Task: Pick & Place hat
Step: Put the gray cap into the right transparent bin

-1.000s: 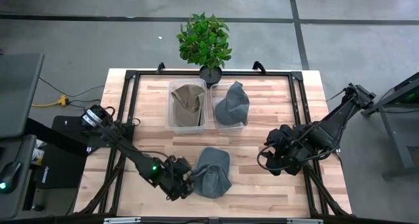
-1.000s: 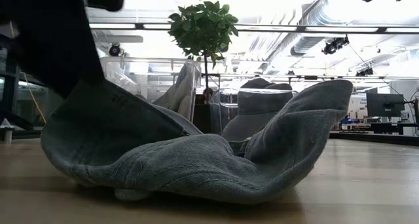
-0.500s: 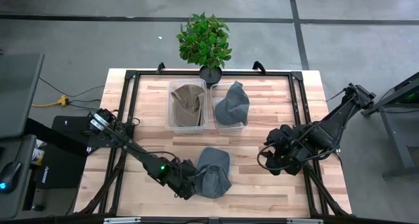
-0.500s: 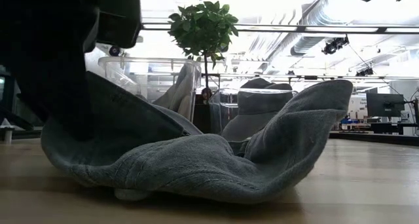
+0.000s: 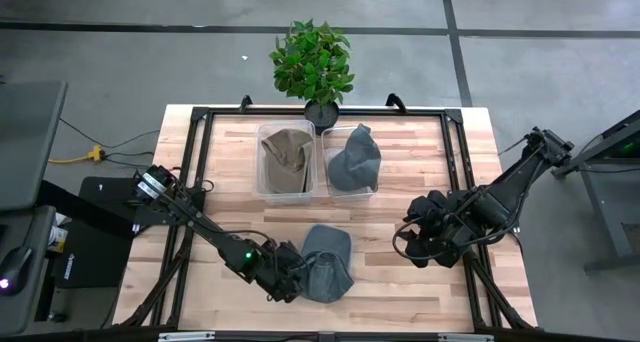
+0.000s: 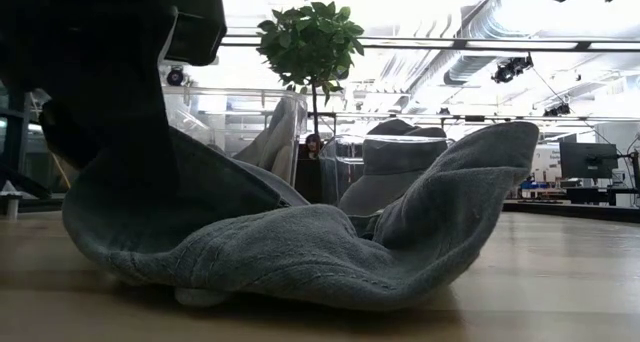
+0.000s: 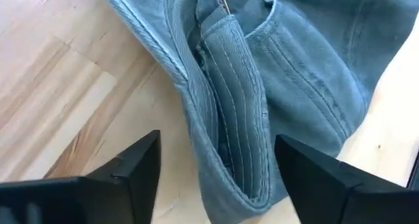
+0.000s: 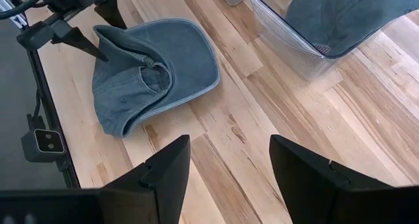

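Observation:
A blue-grey cap (image 5: 326, 262) lies crumpled on the wood near the table's near edge, its brim (image 8: 190, 63) flat on the board and its crown (image 6: 300, 247) slumped. My left gripper (image 5: 291, 283) is open at the cap's left near side. In the left wrist view its fingers (image 7: 141, 168) stand on either side of the cap's folded back rim (image 7: 229, 145) with wood showing between. My right gripper (image 5: 413, 244) waits open over the table's right part, well clear of the cap.
Two clear bins stand toward the far edge: the left one (image 5: 264, 187) holds an olive cap (image 5: 287, 157), the right one (image 5: 378, 187) a grey-blue cap (image 5: 352, 160). A potted plant (image 5: 312, 60) stands behind them. Bare wood lies between the cap and the bins.
My left gripper has moved toward the table's right and come down over the cap's left edge, staying open. The cap has kept its place and shape.

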